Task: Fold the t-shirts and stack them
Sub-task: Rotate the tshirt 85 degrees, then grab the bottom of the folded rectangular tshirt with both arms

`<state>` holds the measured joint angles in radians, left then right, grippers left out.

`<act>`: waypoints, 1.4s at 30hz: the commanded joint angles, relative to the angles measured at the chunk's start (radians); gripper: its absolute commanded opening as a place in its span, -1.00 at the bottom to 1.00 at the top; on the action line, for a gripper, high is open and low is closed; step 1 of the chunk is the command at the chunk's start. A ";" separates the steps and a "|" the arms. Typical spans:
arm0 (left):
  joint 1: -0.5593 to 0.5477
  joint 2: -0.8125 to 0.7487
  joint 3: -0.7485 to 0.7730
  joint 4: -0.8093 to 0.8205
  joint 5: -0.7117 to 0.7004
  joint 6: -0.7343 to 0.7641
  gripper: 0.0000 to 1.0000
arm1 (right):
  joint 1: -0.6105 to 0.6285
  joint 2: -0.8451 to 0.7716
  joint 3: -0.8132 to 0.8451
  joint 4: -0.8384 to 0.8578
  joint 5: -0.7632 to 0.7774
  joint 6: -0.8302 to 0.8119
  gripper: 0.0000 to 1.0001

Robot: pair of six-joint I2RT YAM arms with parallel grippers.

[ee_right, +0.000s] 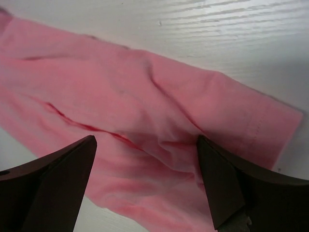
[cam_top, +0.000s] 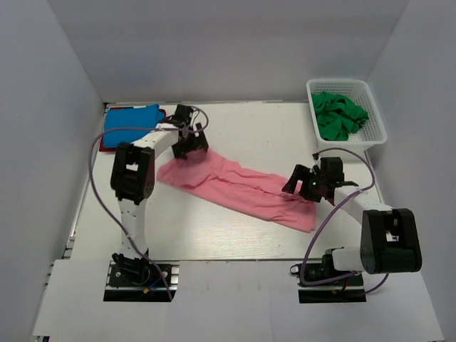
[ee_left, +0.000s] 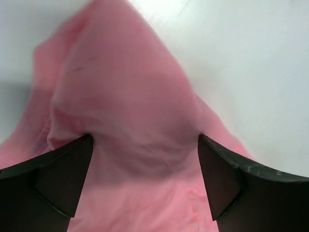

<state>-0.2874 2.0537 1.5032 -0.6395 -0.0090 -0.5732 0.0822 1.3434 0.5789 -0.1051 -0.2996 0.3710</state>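
Spread shirt (cam_top: 239,189) lies centre; basket (cam_top: 354,140) far right; stacked shirts (cam_top: 132,120) far left.

Mostly hidden under blue shirt (cam_top: 130,118): perhaps red shirt (cam_top: 104,145).

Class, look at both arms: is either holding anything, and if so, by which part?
Nothing is held. The left arm and right arm both have their jaws wide open over the pink shirt lying on the table.

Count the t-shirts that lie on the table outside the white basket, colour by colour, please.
pink t-shirt: 1
blue t-shirt: 1
red t-shirt, only its edge showing under the blue one: 1
Total: 3
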 commanded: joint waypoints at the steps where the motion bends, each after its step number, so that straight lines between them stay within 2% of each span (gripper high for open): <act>1: -0.009 0.269 0.240 0.123 0.114 0.070 1.00 | 0.072 0.026 -0.071 0.008 -0.041 0.005 0.81; 2: -0.009 0.333 0.422 0.109 0.154 0.070 1.00 | 0.092 0.022 -0.086 0.004 -0.085 0.011 0.81; 3: -0.009 0.400 0.524 0.078 0.176 0.070 1.00 | 0.114 0.013 -0.100 -0.005 -0.096 0.028 0.81; 4: -0.009 0.469 0.628 0.078 0.216 0.081 1.00 | 0.198 -0.037 -0.103 -0.090 -0.105 0.019 0.81; 5: -0.009 0.619 0.839 0.078 0.321 0.067 1.00 | 0.232 -0.056 -0.100 -0.128 -0.108 -0.007 0.81; 6: -0.009 0.691 0.936 0.119 0.366 0.023 1.00 | 0.264 -0.072 -0.097 -0.160 -0.127 -0.023 0.81; 7: 0.004 0.785 1.022 0.192 0.491 -0.101 1.00 | 0.375 -0.075 -0.065 -0.285 -0.238 -0.065 0.81; 9: 0.004 0.807 0.984 0.402 0.591 -0.262 1.00 | 0.462 -0.047 -0.022 -0.369 -0.190 -0.055 0.81; 10: 0.004 0.827 0.955 0.601 0.619 -0.318 1.00 | 0.572 -0.055 0.001 -0.443 -0.165 -0.057 0.81; 11: -0.013 0.842 0.977 0.633 0.606 -0.350 1.00 | 0.596 -0.100 0.051 -0.443 -0.151 -0.105 0.81; 14: -0.056 0.870 1.020 0.721 0.590 -0.350 1.00 | 0.653 -0.156 0.099 -0.337 -0.272 -0.129 0.81; 17: -0.067 0.795 0.954 0.758 0.532 -0.309 1.00 | 0.671 -0.180 0.142 -0.326 -0.234 -0.148 0.81; 21: -0.067 0.755 0.963 0.779 0.517 -0.254 1.00 | 0.673 -0.231 0.113 -0.294 -0.227 -0.127 0.81; 24: -0.078 0.715 0.983 0.805 0.541 -0.208 1.00 | 0.666 -0.282 0.136 -0.320 -0.098 -0.098 0.81; 25: -0.087 0.674 1.008 0.795 0.531 -0.170 1.00 | 0.668 -0.289 0.141 -0.326 0.051 -0.081 0.81; 27: -0.087 0.614 1.008 0.753 0.506 -0.125 1.00 | 0.663 -0.320 0.142 -0.344 0.157 -0.002 0.81; 29: -0.087 0.500 0.997 0.697 0.466 -0.044 1.00 | 0.660 -0.334 0.144 -0.369 0.339 0.087 0.81; 30: -0.087 0.461 0.985 0.677 0.419 -0.015 1.00 | 0.656 -0.357 0.142 -0.381 0.370 0.101 0.81; 33: -0.087 0.306 0.959 0.594 0.394 0.099 1.00 | 0.646 -0.345 0.130 -0.393 0.393 0.181 0.81; 36: -0.087 0.165 0.829 0.497 0.437 0.151 1.00 | 0.640 -0.336 0.108 -0.412 0.387 0.244 0.81; 37: -0.087 0.055 0.707 0.482 0.455 0.151 1.00 | 0.640 -0.329 0.098 -0.430 0.390 0.264 0.81; 38: -0.087 -0.004 0.633 0.472 0.487 0.160 1.00 | 0.640 -0.326 0.092 -0.448 0.393 0.272 0.81; 39: -0.087 -0.063 0.470 0.460 0.488 0.161 1.00 | 0.637 -0.325 0.085 -0.459 0.393 0.287 0.81; 40: -0.096 -0.123 0.380 0.449 0.501 0.150 1.00 | 0.637 -0.326 0.067 -0.461 0.389 0.290 0.81; 41: -0.105 -0.247 0.286 0.449 0.501 0.124 1.00 | 0.634 -0.326 0.046 -0.455 0.376 0.289 0.69; 42: -0.105 -0.309 0.093 0.487 0.501 0.113 1.00 | 0.637 -0.326 0.029 -0.452 0.369 0.289 0.63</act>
<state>-0.3752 1.8618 1.8912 -0.0814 0.4534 -0.4709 0.7216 1.0149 0.6479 -0.5232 0.0536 0.6071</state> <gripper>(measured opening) 0.997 0.840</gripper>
